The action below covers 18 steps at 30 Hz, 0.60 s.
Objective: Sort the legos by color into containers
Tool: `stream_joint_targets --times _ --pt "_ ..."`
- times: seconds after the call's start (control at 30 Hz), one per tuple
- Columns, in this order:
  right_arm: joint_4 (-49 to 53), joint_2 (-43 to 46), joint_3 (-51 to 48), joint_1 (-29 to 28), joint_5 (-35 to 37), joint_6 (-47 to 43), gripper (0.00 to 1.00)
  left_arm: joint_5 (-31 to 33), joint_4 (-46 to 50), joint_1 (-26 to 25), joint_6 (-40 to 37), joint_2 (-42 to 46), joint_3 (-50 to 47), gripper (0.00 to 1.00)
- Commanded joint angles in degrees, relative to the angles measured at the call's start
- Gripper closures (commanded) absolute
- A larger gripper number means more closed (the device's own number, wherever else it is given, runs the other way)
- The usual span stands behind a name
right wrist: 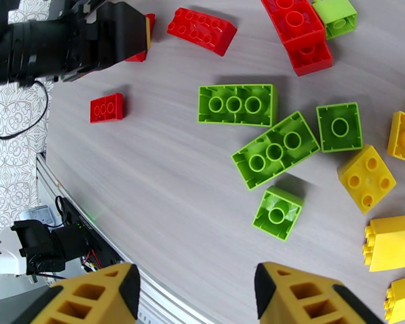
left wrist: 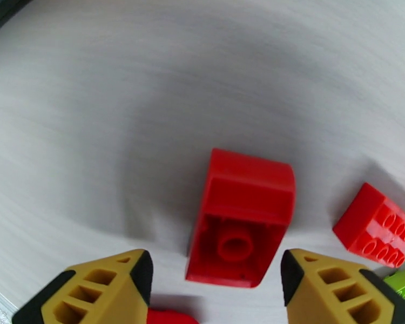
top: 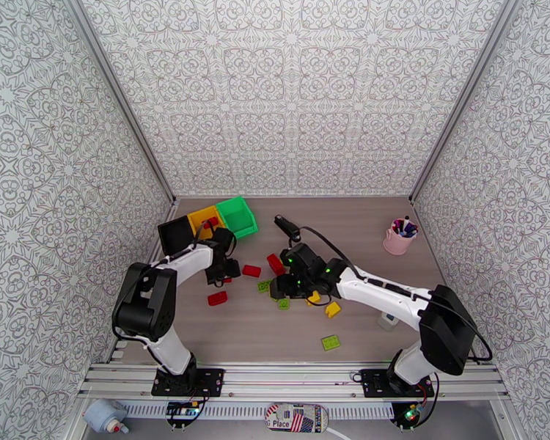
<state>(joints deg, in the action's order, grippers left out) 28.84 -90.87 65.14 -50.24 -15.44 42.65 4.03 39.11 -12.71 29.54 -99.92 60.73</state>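
Between left gripper [left wrist: 216, 279] jaws, upturned red lego [left wrist: 240, 222]

Both arms wear white shells on their long links and bulky black housings at the joints, the left arm [top: 174, 267] and the right arm [top: 383, 291] alike. Each rises from a flat black base plate [top: 191, 380]. A thin black cable [top: 485, 339] loops past the right arm's elbow, and small green lights [top: 298, 259] glow on its black wrist. The left tool [left wrist: 216, 272] and the right tool [right wrist: 197, 290] have mustard-yellow fingers [left wrist: 97, 287] with cut-out windows and black inner pads [left wrist: 144, 271].
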Motion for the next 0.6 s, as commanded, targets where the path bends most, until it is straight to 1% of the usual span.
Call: stream_joint_targets --times 0.0,0.1,0.27,0.37,0.43,0.57 --pt "-0.1 -0.5 1.9 -0.6 0.3 0.1 0.41 -1.3 -0.9 -0.1 -1.5 -1.5 2.0 0.37" --pt "-0.1 -0.3 1.9 -0.5 0.5 0.0 0.41 -1.2 -1.0 -0.4 -1.7 -2.2 2.3 0.41" --pt "0.0 -0.1 1.7 -0.6 0.8 0.0 0.42 -1.6 -0.6 -0.7 -1.9 -3.1 3.2 0.51" --pt "0.0 -0.1 1.7 -0.6 0.9 0.0 0.43 -2.2 0.3 -0.6 -2.0 -2.4 3.9 0.61" --pt "-0.3 -0.2 1.8 -0.6 0.8 -0.1 0.43 -3.3 0.3 -0.3 -2.0 -1.4 4.1 0.65" --pt "-0.7 -1.5 3.2 -0.5 0.5 -0.3 0.42 -4.0 1.7 0.4 -1.9 0.9 5.6 0.67"
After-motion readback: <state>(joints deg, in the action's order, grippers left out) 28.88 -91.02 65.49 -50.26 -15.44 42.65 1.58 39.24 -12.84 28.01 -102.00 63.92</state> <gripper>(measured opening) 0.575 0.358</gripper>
